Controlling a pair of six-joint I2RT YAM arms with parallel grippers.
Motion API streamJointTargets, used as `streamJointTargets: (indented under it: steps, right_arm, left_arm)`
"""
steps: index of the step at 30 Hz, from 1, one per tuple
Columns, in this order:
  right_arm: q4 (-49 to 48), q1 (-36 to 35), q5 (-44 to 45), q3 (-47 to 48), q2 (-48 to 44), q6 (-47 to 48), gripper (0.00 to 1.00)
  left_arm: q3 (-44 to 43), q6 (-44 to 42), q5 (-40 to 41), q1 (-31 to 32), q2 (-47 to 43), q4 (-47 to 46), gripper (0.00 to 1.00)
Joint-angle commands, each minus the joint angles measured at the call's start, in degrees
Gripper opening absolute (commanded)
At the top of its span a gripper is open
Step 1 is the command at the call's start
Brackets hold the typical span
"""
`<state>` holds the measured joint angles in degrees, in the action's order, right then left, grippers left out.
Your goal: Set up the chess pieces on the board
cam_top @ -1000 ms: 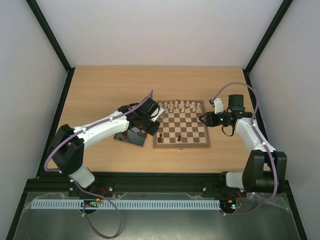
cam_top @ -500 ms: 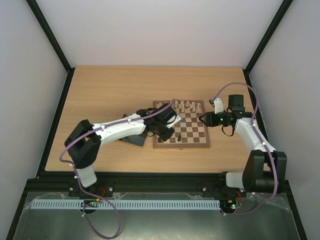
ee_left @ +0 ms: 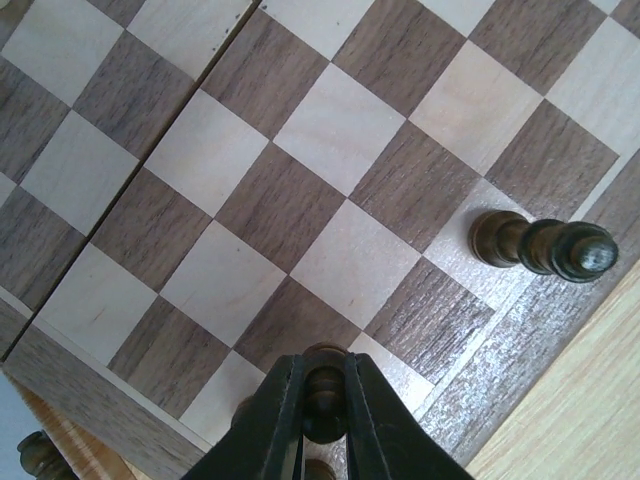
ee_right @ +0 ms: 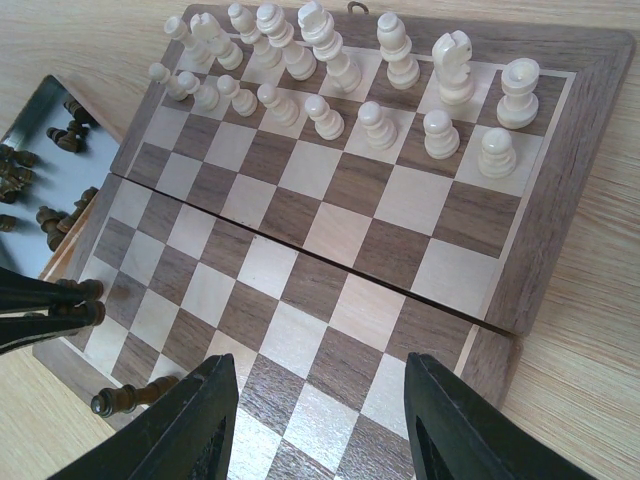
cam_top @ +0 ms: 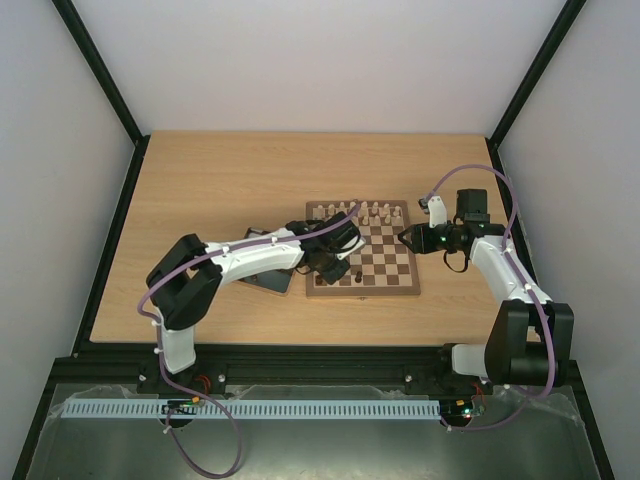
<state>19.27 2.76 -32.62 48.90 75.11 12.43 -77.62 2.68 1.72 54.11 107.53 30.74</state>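
Pale wooden tabletop [cam_top: 220, 190] carries the board [cam_top: 385, 265]. Over its near row, toward the left corner, my left gripper [ee_left: 322, 372] is clamped on the held dark piece [ee_left: 323, 392]. Seen almost end-on, its long axis looks roughly upright, base toward the squares. I judge this the placing step: lower it squarely onto a near-row square, clear of the standing dark piece [ee_left: 545, 245], then release. My right gripper [ee_right: 320, 400] hangs wide and empty at the board's right edge.
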Motion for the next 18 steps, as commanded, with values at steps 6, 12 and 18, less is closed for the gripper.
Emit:
streamJointTargets:
  steps: [6,12,18]
  right_arm:
    - [2.4,-0.2,-0.6,0.2,0.3,0.3,0.49]
    - [2.4,-0.2,-0.6,0.1,0.3,0.5,0.49]
    - [2.5,-0.2,-0.5,0.1,0.4,0.6,0.49]
  left_arm:
    - [-1.6,-0.7,1.5,0.2,2.1,1.1,0.06]
    - [-1.6,-0.4,1.9,0.2,3.0,0.6,0.06]
    - [-1.7,-0.3,2.7,0.2,3.7,0.6,0.08]
